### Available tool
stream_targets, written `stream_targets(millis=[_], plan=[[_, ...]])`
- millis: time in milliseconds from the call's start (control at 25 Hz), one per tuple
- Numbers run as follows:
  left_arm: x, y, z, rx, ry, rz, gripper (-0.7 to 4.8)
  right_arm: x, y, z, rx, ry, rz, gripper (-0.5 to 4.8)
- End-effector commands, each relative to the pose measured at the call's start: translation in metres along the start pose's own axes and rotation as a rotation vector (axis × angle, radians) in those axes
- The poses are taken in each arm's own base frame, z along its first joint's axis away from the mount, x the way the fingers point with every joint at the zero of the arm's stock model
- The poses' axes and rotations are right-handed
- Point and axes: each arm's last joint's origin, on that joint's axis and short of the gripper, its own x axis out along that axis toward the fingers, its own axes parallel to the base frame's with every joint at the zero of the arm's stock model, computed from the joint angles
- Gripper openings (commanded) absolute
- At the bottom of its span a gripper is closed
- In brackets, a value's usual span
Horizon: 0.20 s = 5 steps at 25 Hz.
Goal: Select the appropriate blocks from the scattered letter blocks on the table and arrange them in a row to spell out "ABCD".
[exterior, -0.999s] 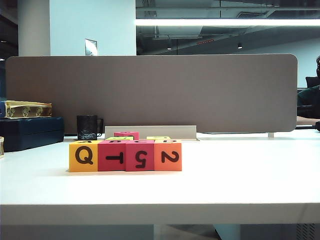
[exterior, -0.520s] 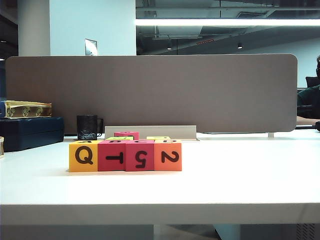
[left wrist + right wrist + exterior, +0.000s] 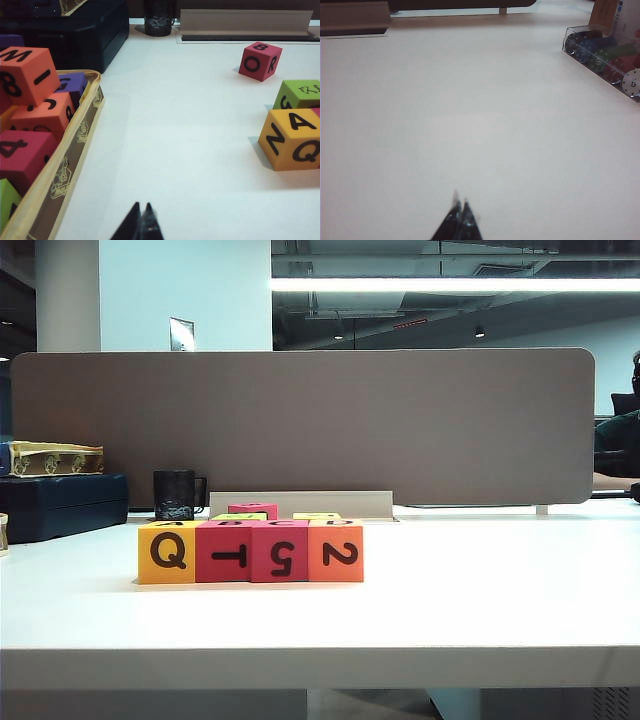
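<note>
My row of four blocks point(image 3: 250, 551) sits finished at nine o'clock on the table point(image 3: 480, 590); left gripper point(image 3: 141, 225) and right gripper point(image 3: 460, 217) rest pinched closed, empty. Nothing remains but holding clear.

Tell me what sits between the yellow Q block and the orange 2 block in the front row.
Two magenta blocks: the T block beside the Q block, then the 5 block beside the 2 block. All four touch, as the exterior view shows.

A yellow-orange cube point(image 3: 167, 553), two magenta cubes point(image 3: 224, 553) and a salmon-orange cube point(image 3: 337, 553) bear black characters on the white table point(image 3: 480, 590). Behind them sit a lime-green cube point(image 3: 300, 94) and a black mug point(image 3: 175, 495).
</note>
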Motion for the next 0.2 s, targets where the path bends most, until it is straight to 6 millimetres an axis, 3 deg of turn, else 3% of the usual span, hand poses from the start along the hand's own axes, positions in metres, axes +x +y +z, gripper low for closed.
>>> stream_targets(millis=[40,200], plan=[[0.0000,-0.0001,-0.0007,0.000,0.009,-0.001,-0.06,-0.0004,0.0000,0.0007,0.005,-0.016,0.000,-0.01],[0.0000,-0.0001,-0.0007,0.000,0.009,-0.001,-0.06,-0.0004,0.0000,0.0007,0.005,-0.016,0.000,-0.01]])
